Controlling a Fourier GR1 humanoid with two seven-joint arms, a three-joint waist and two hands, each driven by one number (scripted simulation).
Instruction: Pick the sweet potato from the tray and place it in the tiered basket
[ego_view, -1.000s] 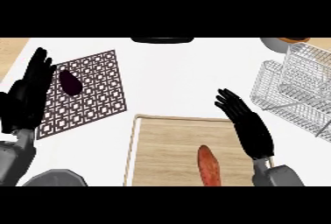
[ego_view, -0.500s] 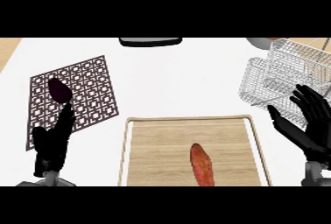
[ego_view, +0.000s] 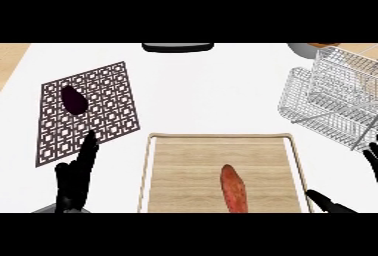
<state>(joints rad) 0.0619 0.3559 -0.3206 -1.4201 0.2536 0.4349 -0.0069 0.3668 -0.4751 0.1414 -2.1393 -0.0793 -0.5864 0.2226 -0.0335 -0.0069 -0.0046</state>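
Observation:
An orange sweet potato (ego_view: 234, 188) lies lengthwise on the wooden tray (ego_view: 184, 165) at the lower middle. The white wire tiered basket (ego_view: 336, 95) stands at the right, beyond the tray's far right corner. My left hand (ego_view: 76, 175) is open with its fingers straight up, left of the tray and over the near edge of the patterned mat. My right hand (ego_view: 332, 202) shows only partly at the lower right corner, just right of the tray, its fingers spread and open. Neither hand touches the sweet potato.
A dark patterned mat (ego_view: 111, 95) lies at the left with a dark purple eggplant (ego_view: 74, 100) on it. A dark dish (ego_view: 178, 47) sits at the counter's far edge. A bowl's rim (ego_view: 310, 48) shows behind the basket.
Both hands have drawn back toward the lower edge. The right hand has dropped from beside the basket to the lower right corner. The tray and sweet potato sit at about the same place in view.

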